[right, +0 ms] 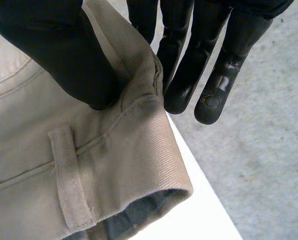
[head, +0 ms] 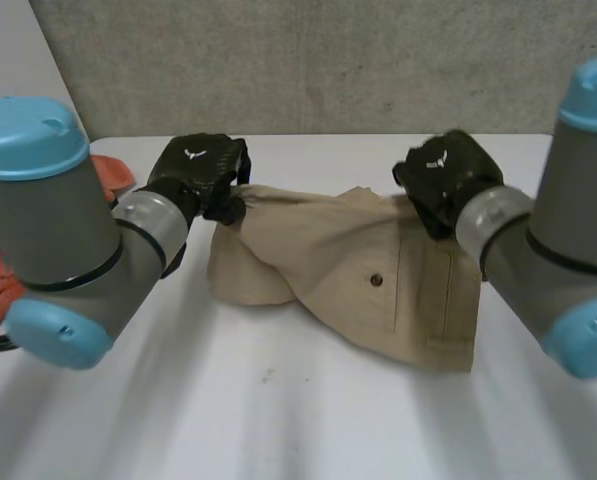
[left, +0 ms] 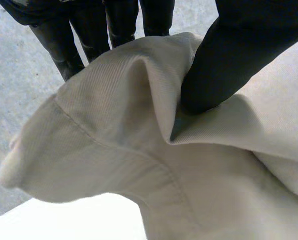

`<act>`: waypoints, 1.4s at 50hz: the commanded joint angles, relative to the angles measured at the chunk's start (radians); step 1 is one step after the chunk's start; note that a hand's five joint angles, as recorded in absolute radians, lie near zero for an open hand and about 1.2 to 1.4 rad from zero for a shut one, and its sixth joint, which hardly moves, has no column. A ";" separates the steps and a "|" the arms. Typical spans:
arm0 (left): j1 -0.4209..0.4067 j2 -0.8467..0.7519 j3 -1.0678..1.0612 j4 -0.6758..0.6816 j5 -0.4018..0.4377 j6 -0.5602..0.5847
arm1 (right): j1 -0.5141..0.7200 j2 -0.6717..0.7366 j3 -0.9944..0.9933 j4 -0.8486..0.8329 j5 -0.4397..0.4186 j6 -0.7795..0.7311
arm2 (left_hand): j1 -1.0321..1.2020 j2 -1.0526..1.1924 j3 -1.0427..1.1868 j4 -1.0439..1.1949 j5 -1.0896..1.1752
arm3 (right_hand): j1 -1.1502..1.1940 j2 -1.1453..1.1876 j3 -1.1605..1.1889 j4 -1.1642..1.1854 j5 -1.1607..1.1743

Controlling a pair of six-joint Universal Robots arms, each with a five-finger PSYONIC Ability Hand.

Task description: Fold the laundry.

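Beige twill garment is held up between our hands over the middle of the white table. Its long axis is running across the table from one hand to the other, and the waistband with its belt loop is pointing toward our right. We are pinching the far edge at both ends. The left hand is pressing its thumb against its fingers over a raised ridge of cloth, and the right hand is clamping the waistband the same way. Both holds are looking shallow. We are judging that an uneven lift would let one end slip free and crease the fold.
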 commanded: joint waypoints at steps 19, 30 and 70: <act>-0.028 0.006 0.177 0.577 -0.080 0.277 | -0.002 0.240 -0.564 -0.521 -0.090 0.022 | 0.249 0.197 0.202 0.194 0.228 | 0.405 0.221 0.217 0.209 0.230; -0.083 -0.008 -0.129 0.292 -0.180 0.253 | -0.006 0.237 -0.208 -0.181 -0.090 0.028 | 0.165 0.113 0.118 0.110 0.144 | 0.405 0.221 0.217 0.209 0.230; -0.027 0.135 -0.495 0.031 -0.045 0.050 | -0.101 0.172 0.225 -0.211 -0.102 0.280 | -0.608 -0.660 -0.655 -0.663 -0.629 | 0.405 0.221 0.217 0.209 0.230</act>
